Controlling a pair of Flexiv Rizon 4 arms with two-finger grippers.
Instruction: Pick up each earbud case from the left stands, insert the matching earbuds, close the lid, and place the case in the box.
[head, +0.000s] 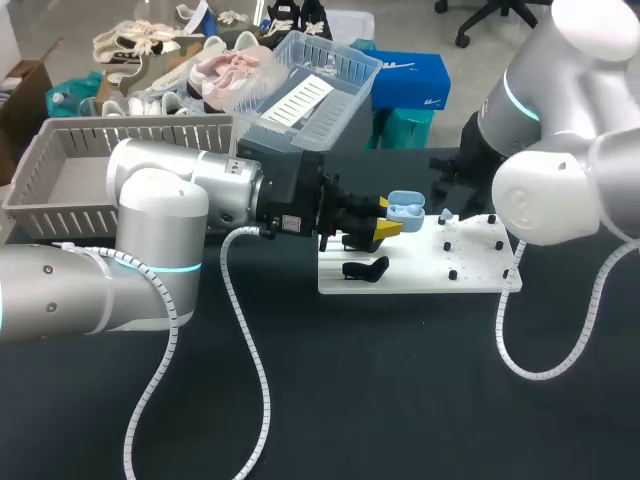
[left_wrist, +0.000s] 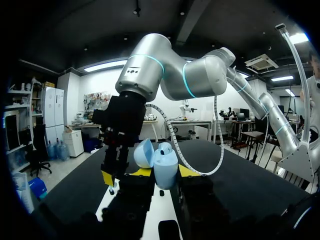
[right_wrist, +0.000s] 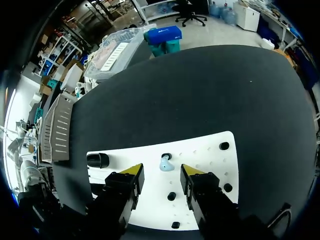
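- Head view: the left gripper (head: 388, 226) pinches the one pale blue case (head: 405, 207) over the left half of the white board (head: 420, 285).
- The case stands upright with its lid swung open.
- One earbud (head: 446, 215) sits by the board's far edge, just right of the case.
- Two black stands lie on the board's left part.
- The right arm (head: 560, 170) hangs over the board's right end.
- Black table (head: 400, 400) runs wide from the board's near edge.
- One basket (head: 60, 170) and one clear bin (head: 300, 90) lie past the board's far left corner.
- Left wrist view: both yellow tips press the case's sides. Its long axis is vertical and its lid leans open to one side.
- The board runs lengthwise ahead, beneath the case.
- Right wrist view: the right gripper (right_wrist: 161, 170) is spread above the board's middle. The earbud stands between its tips, touching neither.
- Four bare pegs (right_wrist: 223, 146) dot the board, with the two stands at its end nearer the basket.
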